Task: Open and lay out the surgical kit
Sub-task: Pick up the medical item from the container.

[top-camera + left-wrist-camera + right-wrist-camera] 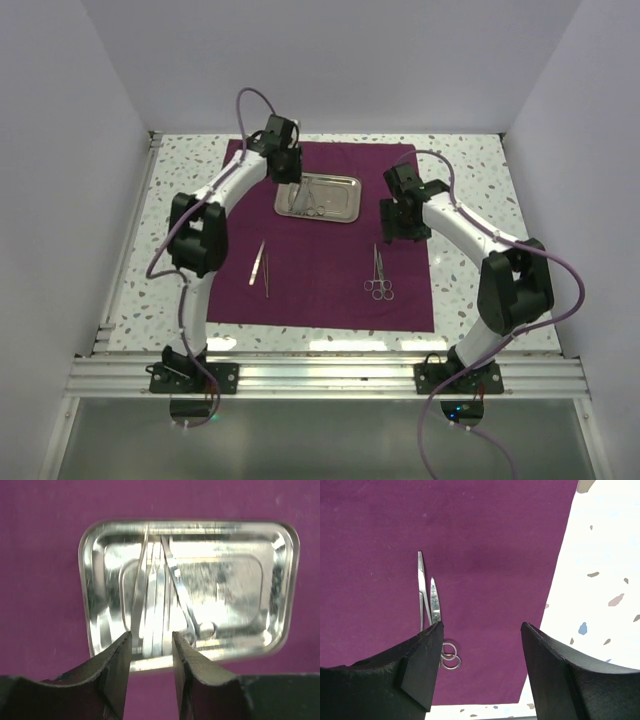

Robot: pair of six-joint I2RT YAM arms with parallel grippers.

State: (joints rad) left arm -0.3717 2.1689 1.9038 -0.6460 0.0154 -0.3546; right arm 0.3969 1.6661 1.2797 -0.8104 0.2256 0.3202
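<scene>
While parted and empty, the left hand (150, 637) hangs over the tray (84, 580) rim (right hand (481, 627) parted too).

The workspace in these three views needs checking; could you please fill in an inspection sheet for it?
Surface: speckled table, mostly covered by the purple cloth, which is spread flat.
Job's things: steel tray at the cloth's far middle, with instruments inside; two slim tools laid out on the left; ring-handled pair laid out on the right.
Clutter: nothing seen.
Grippers: left gripper open over the tray, holding nothing; right gripper open over the cloth by the ring-handled pair, holding nothing.
Cables: purple cables loop along both arms.
Surroundings: white walls on three sides; metal rail at the near edge.
</scene>
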